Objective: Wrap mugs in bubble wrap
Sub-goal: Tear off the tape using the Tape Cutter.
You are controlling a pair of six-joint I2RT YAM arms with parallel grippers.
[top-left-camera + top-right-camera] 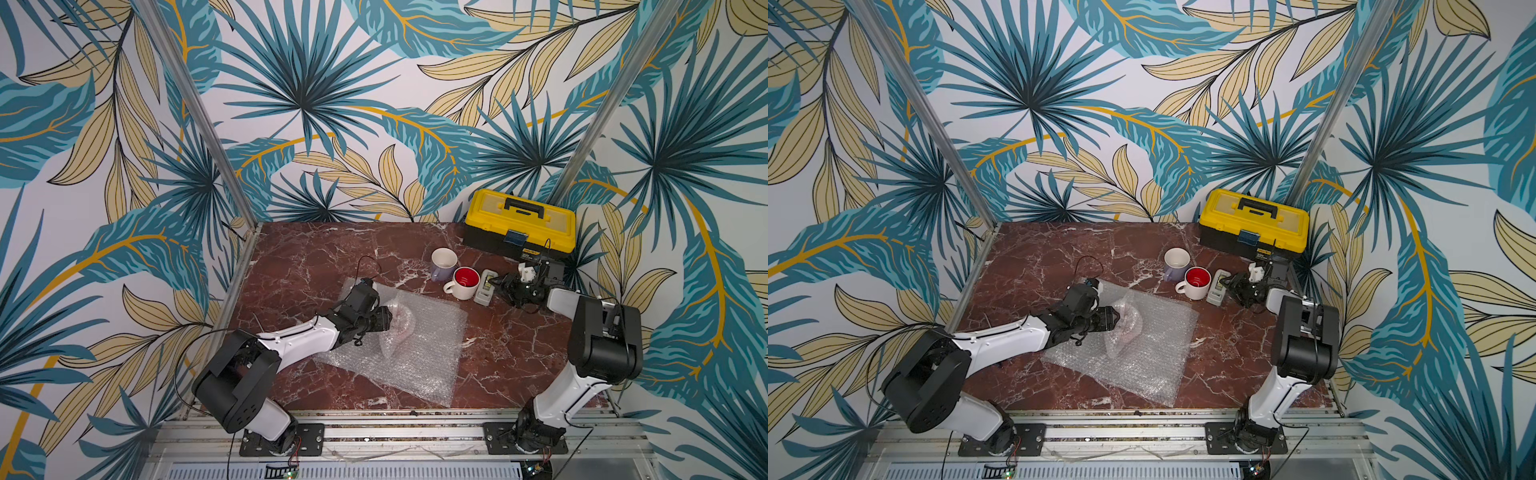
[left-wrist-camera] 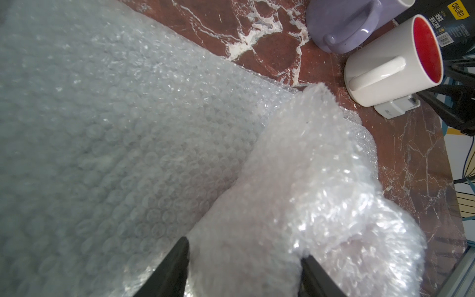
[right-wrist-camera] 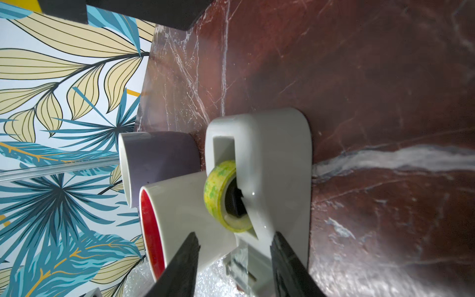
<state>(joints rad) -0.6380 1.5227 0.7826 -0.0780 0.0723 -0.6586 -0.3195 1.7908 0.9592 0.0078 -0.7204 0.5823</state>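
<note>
Left gripper [image 2: 244,248], half open astride the bubble wrap bundle [image 2: 308,167], hold unconfirmed, should pin it while right gripper [image 3: 234,234], half open, closes squarely on the tape dispenser [image 3: 277,154].

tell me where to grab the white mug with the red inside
Probably best by the handle of the white mug, coming from the robot's left. It stands upright with the handle sticking out that way into open space, while the tape dispenser and lavender mug crowd its other sides.
</note>
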